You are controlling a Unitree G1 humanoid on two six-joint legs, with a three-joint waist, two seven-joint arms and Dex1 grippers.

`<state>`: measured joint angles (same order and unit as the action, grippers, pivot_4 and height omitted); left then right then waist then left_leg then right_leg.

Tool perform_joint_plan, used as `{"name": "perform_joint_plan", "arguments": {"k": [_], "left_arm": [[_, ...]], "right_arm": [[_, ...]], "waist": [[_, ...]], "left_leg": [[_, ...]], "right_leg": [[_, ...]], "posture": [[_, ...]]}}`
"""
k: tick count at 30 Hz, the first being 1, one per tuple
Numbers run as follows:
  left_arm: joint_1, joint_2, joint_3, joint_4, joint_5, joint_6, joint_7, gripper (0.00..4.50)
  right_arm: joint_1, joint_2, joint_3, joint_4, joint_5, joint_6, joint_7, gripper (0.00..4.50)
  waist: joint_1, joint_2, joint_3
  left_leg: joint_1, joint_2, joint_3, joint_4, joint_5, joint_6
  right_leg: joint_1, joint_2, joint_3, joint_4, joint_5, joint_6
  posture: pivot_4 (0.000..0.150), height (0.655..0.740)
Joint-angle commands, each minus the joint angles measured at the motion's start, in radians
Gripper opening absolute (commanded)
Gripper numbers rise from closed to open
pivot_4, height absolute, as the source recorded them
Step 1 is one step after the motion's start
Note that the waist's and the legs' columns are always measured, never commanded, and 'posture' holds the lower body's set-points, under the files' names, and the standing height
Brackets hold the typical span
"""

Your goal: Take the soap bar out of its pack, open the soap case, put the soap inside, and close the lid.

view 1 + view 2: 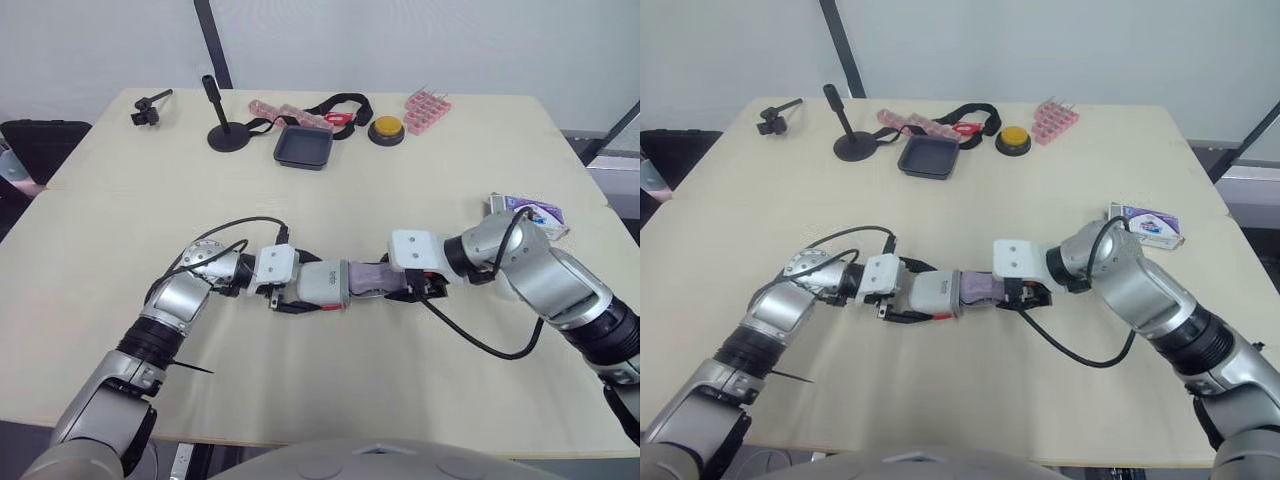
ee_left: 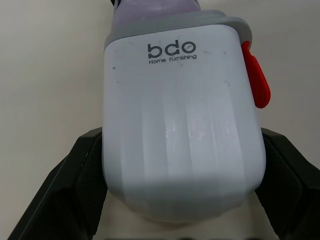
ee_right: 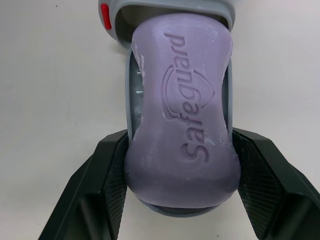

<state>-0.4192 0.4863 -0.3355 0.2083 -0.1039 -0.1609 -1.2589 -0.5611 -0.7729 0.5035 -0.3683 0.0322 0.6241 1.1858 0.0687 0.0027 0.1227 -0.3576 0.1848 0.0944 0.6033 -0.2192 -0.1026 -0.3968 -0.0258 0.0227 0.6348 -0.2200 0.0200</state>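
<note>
Table (image 1: 400,380): soap case (image 2: 182,135) reads "bdo Home Furnishing"; soap (image 3: 182,130) "Safeguard".

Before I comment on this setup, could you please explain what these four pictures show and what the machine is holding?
This is a humanoid robot with two arms, each ending in a two-fingered black gripper. The two eye views come from a camera on its head, looking down over a pale table. The other two come from cameras on its wrists, looking along the fingers. The left gripper clamps a white soap case. The right gripper clamps a purple soap bar, which lies on the case's grey tray with its far end inside the case. Near the right arm lies the soap pack. At the far edge are a black dish, a yellow button, a pink rack and a small black stand.
</note>
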Motion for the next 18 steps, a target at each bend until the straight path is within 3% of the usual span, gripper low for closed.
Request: {"name": "perform_joint_plan", "arguments": {"k": [1, 18], "left_arm": [[-0.014, -0.005, 0.0, -0.006, 0.005, -0.018, 0.007, 3.48], [-0.078, -0.093, -0.011, 0.086, 0.042, -0.034, 0.048, 3.48]], "right_arm": [[-0.034, 0.024, 0.012, 0.001, -0.016, -0.014, -0.002, 2.55], [-0.12, 0.088, 0.05, 0.028, -0.034, 0.027, 0.032, 2.55]], "waist": [[-0.001, 0.0, 0.0], [0.004, 0.0, 0.0]], "left_leg": [[0.0, 0.0, 0.0, 0.0, 0.0, 0.0], [0.0, 0.0, 0.0, 0.001, 0.0, 0.001]], "right_leg": [[0.0, 0.0, 0.0, 0.0, 0.0, 0.0], [0.0, 0.0, 0.0, 0.001, 0.0, 0.0]], "posture": [[0.15, 0.74], [0.15, 0.74]]}}
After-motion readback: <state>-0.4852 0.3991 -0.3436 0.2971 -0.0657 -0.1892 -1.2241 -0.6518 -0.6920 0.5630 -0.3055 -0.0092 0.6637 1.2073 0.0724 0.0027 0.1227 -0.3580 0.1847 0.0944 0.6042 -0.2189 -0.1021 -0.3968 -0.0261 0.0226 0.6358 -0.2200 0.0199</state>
